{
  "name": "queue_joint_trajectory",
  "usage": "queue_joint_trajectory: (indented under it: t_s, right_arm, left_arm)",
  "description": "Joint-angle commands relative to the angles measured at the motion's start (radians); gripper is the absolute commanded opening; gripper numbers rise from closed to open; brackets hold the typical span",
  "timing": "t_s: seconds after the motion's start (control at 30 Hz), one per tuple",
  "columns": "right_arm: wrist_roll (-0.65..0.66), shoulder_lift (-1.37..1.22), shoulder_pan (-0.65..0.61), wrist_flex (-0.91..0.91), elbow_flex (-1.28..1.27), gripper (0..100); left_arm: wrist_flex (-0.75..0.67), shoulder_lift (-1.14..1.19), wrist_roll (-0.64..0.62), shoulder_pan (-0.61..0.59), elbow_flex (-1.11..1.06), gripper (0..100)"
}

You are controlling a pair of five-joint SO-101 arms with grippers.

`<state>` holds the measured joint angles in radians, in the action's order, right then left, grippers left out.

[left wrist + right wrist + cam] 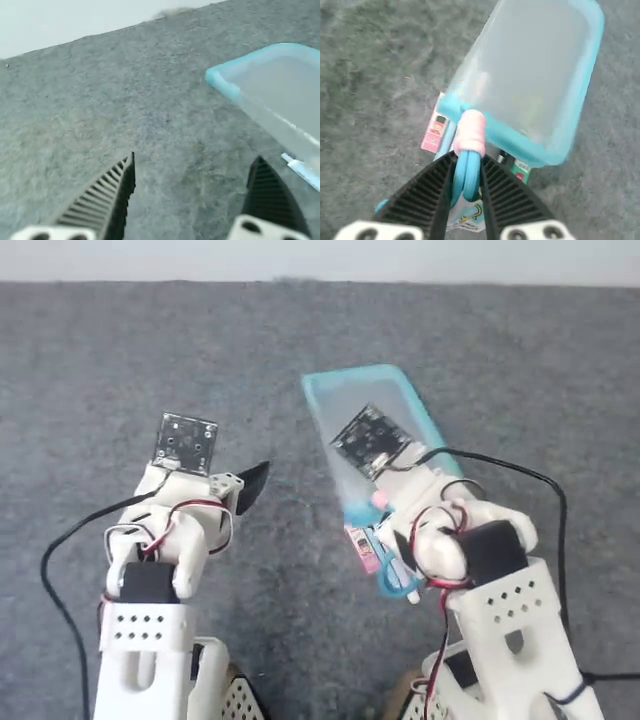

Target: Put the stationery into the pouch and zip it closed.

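Note:
A translucent teal pouch (372,405) lies on the grey mat, its mouth toward the right arm. My right gripper (468,159) is shut on a blue loop-handled tool with a pink tip (469,131), the tip resting at the pouch (535,80) mouth. In the high view the same gripper (390,525) sits over the tool's blue handle (400,580). A pink card (434,132) and a green item (520,169) lie under the mouth. My left gripper (195,170) hangs open over bare mat, left of the pouch corner (260,85); it also shows in the high view (245,488).
Grey mat (150,360) covers the table to a pale wall at the back. Black cables (530,480) trail from both arms. Open mat lies left of the pouch and between the arms.

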<state>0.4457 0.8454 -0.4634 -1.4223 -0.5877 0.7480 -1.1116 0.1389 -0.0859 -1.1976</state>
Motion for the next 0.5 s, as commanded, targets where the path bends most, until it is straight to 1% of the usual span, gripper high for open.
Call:
queue_joint_trajectory:
  t_s: [0.0,0.1,0.2,0.27,0.4,0.47]
  right_arm:
    - [-0.051,0.005,-0.056,-0.007,0.057,0.6]
    - [-0.089,0.004,-0.090,-0.030,0.140,0.6]
    - [-0.123,0.002,-0.117,-0.079,0.207,0.6]
    - [-0.130,0.002,-0.124,-0.085,0.209,0.6]
    - [-0.133,0.002,-0.125,-0.047,0.169,0.7]
    - [-0.138,0.002,-0.125,-0.016,0.141,0.7]
  left_arm:
    - [0.034,0.000,0.015,0.095,0.004,34]
    - [0.094,-0.002,0.009,0.172,0.024,34]
    - [0.129,-0.002,-0.009,0.135,0.061,34]
    - [0.147,-0.002,-0.005,0.118,0.074,34]
    - [0.164,-0.003,-0.003,0.115,0.079,34]
    - [0.166,-0.006,-0.008,0.109,0.091,31]
